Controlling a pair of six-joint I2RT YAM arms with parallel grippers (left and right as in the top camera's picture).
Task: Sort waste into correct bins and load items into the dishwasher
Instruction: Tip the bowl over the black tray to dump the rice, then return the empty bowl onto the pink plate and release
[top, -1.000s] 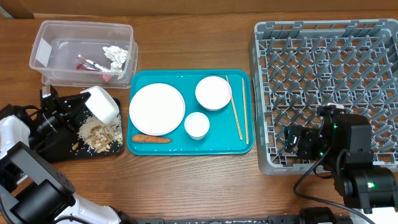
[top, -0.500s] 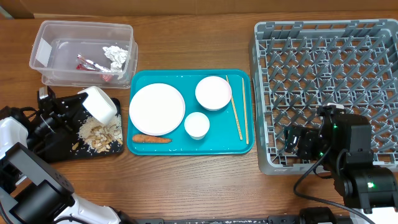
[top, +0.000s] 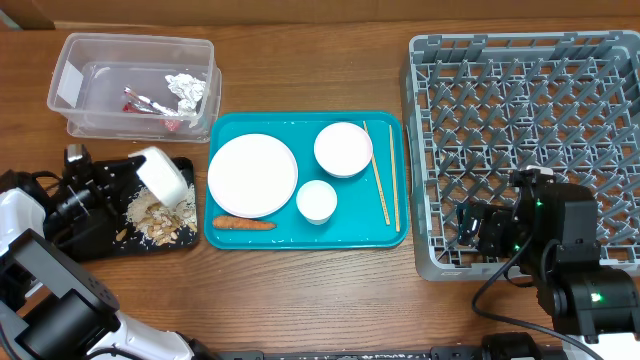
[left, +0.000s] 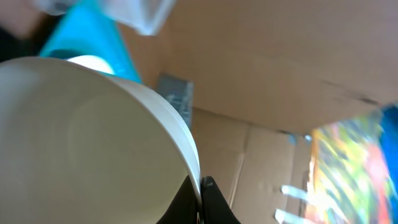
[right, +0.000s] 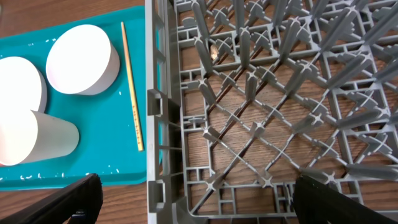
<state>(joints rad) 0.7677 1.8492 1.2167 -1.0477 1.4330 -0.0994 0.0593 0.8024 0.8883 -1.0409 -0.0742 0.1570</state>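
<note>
On the wooden table (top: 300, 80), left of the teal tray (top: 300, 238), the left gripper (top: 135, 172) pinches a tilted white bowl (top: 165, 172) by its rim above the black tray (top: 110, 245) and its rice scraps (top: 160, 215). Best to hold the mouth inside that tray until it is empty. Right of the teal tray, the right gripper (right: 199, 199) gapes, empty.

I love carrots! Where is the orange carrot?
In the overhead view, the carrot lies on the teal tray, at its near left corner, just below the white plate.
</note>
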